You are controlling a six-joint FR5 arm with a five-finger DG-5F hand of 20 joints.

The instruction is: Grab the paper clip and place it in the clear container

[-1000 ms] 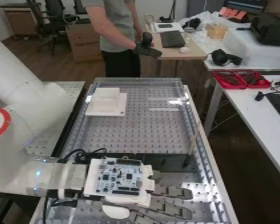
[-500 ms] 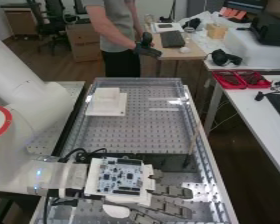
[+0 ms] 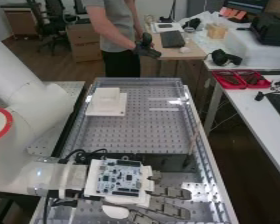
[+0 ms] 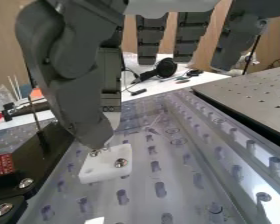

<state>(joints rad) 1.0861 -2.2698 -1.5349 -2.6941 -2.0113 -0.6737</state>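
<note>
Robot hand [image 3: 169, 192] has hardly moved, its fingers [image 4: 149, 40] straight and spread, its thumb [image 4: 81, 97] by a white block [image 4: 105, 169]. I can't tell where the paper clip is, so grabbing it likely comes next.

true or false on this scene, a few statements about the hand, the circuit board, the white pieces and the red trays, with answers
1. The hand's fingers are curled into a fist. False: the fingers of the hand are extended and roughly straight.
2. A circuit board is mounted on top of the hand. True.
3. The red trays are on the floor. False: the red trays are on the white table at the high view's right.
4. A white block with metal screws is close to the tip of one of the hand's digits. True.
5. The hand grips the stacked white pieces. False: the stacked white pieces lie apart from it, farther along the bench.
</note>
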